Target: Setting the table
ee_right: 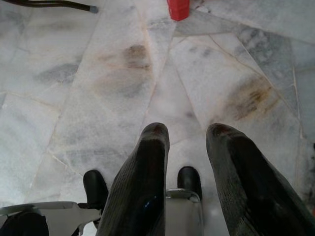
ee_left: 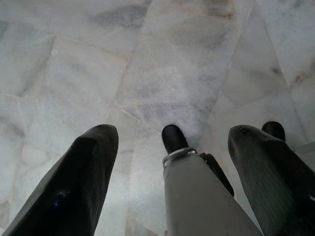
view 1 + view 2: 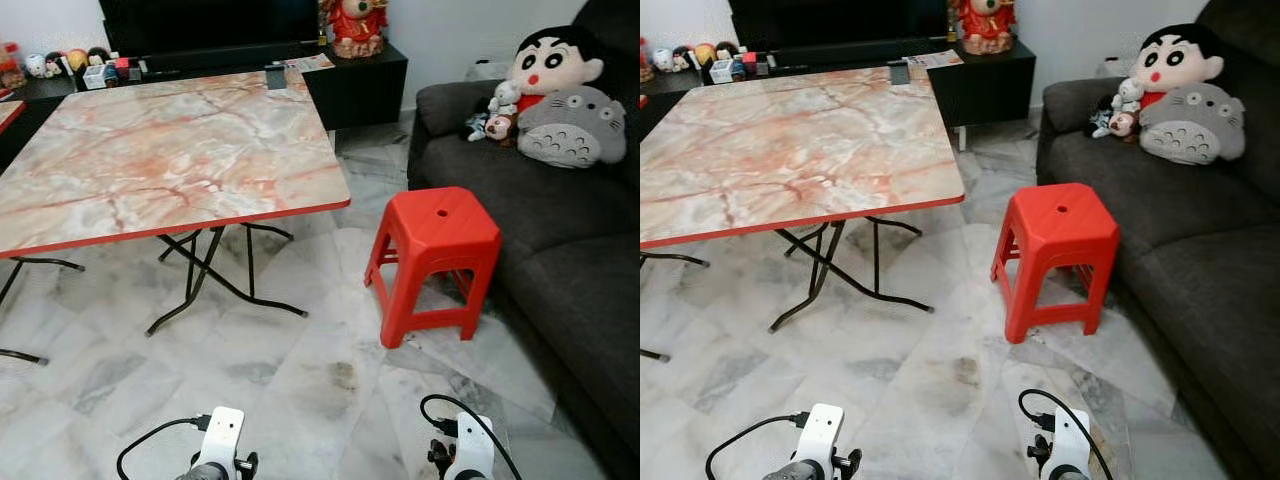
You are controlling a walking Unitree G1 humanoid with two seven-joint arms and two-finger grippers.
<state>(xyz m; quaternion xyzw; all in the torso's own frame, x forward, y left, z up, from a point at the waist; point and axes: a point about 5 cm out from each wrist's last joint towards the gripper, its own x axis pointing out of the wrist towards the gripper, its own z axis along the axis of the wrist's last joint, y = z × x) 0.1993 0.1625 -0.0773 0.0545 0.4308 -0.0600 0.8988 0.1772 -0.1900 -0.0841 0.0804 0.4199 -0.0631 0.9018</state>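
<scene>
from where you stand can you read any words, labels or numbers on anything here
None can be read.
Paper on the table's far corner: print too small and blurred.
Small boxes on the black cabinet: labels too small to read.
Red stool and plush toys: no lettering visible.

This is a living room in a home. A dark grey sofa runs along the right side, with a cartoon-boy plush and a round grey plush sitting on its cushions (a few smaller soft toys are tucked beside them). A folding table with a marble-print top, red edging and crossed black legs stands on the left, and a red plastic stool stands between it and the sofa. Behind the table a low black cabinet carries small toys and trinkets, a red figurine, and what looks like the lower edge of a television. The floor is pale marble-patterned tile.
</scene>
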